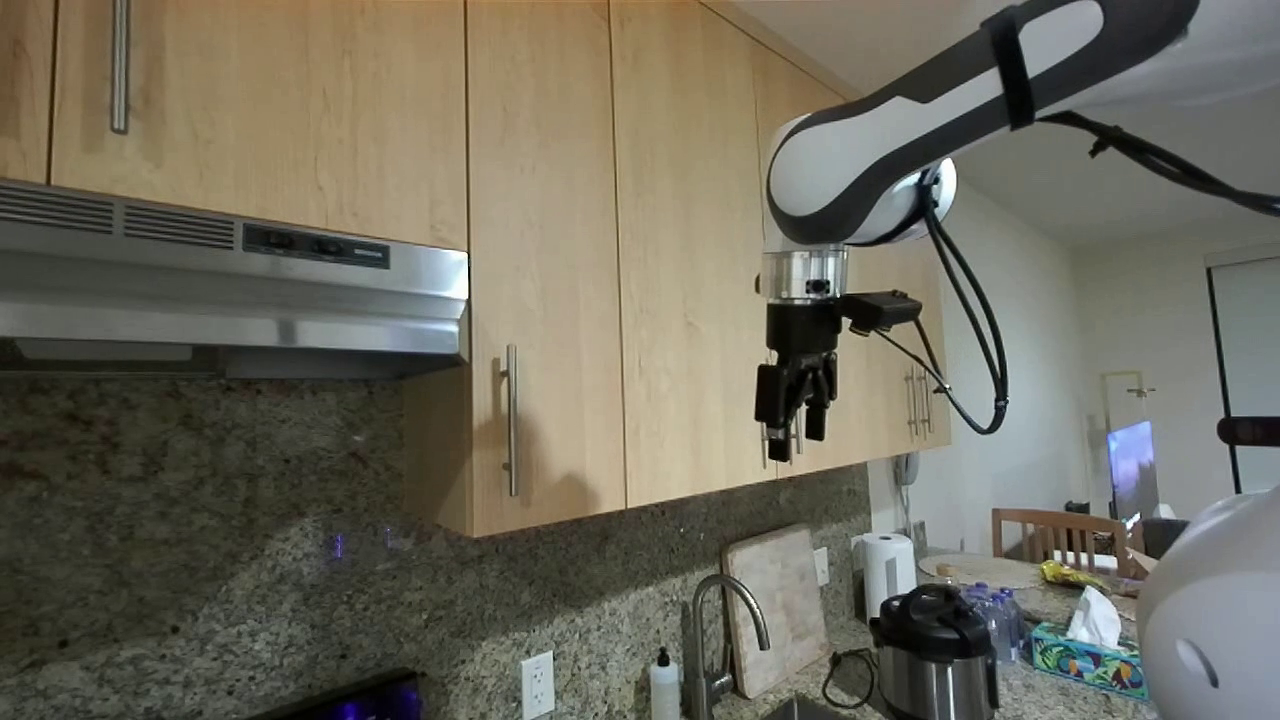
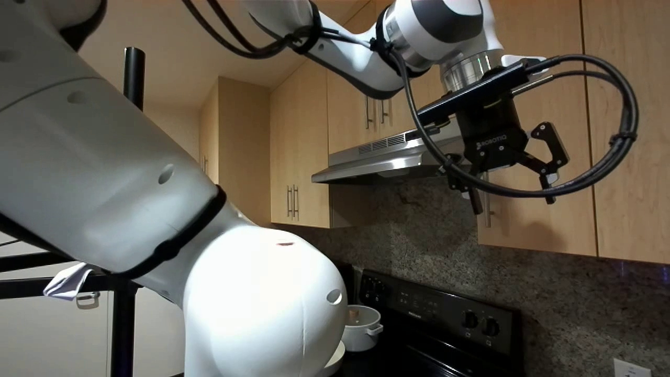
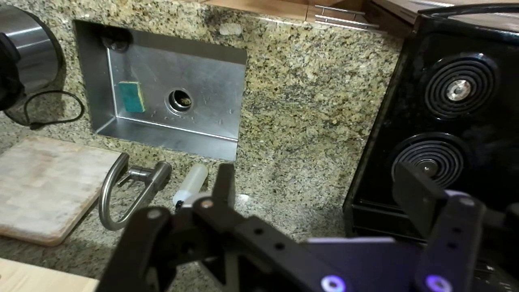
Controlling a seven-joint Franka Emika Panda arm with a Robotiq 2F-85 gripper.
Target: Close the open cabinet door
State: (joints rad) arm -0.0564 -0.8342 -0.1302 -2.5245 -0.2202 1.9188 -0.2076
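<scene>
Hanging clear of the cabinet door (image 1: 545, 262), the empty tool (image 3: 315, 177) is gaping; near the counter's (image 3: 312, 101) edge, a sink (image 3: 211, 77) is holding a sponge (image 3: 131, 97).

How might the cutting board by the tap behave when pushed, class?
The cutting board is probably stiff, since its face looks flat. It may be heavy, given its thick edge in the wrist view. Leaning on the wall, it could slide if pushed sideways.
</scene>
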